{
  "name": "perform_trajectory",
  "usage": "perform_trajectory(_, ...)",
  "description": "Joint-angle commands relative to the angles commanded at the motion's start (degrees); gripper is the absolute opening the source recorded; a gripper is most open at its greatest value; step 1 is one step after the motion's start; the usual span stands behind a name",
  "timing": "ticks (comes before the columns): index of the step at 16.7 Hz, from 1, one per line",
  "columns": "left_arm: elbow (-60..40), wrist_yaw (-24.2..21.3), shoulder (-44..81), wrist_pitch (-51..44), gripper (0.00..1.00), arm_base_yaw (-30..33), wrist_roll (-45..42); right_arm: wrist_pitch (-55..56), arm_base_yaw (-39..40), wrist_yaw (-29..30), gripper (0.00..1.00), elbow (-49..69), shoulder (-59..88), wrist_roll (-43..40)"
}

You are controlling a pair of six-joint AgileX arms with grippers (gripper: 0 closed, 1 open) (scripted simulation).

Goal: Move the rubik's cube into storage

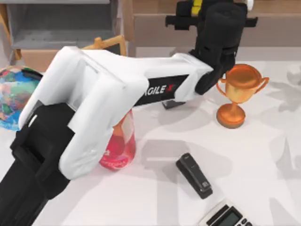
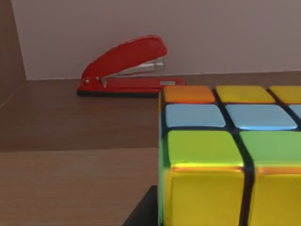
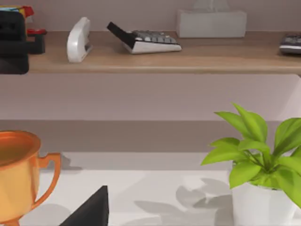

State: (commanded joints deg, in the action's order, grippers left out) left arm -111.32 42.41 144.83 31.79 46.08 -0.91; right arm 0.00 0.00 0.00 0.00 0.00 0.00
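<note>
- Filling the near part of my left wrist view, the rubik's cube (image 2: 225, 160) is showing yellow, green, pale blue and orange stickers in a black frame, just above a brown wooden shelf (image 2: 70, 188).
- Behind it, a red stapler (image 2: 127, 68) is lying on that shelf against the back wall, apart from the cube.
- From above, I am watching my left arm (image 1: 108, 94) reaching across the table to the shelf at the far edge, where my left gripper (image 1: 200, 9) is grasping the cube (image 1: 196, 5), a sliver of yellow showing between the black fingers.
- On the white table (image 1: 263, 155) an orange trophy (image 1: 237, 92) is standing just beside the wrist, a pink flask (image 1: 120, 146) is peeking from under the arm, and a black stapler (image 1: 194, 175) and a calculator (image 1: 225, 216) are lying nearer the front.
- A colourful globe (image 1: 14, 94) is sitting at the left edge.
- My right wrist view is showing the trophy (image 3: 16, 179), a potted plant (image 3: 256, 165), and a shelf holding a white stapler (image 3: 78, 40), a calculator (image 3: 146, 40) and a tissue box (image 3: 211, 22); whether that gripper is released or clenched I cannot tell.
</note>
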Motion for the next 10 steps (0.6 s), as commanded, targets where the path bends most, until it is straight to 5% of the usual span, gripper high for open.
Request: perform_trajectory(10,-0.62,-1.21,-1.37,-1.25,0.00,-0.83,0.01,0.00,0.00,0.00,1.00,0.00,0.00,0.00)
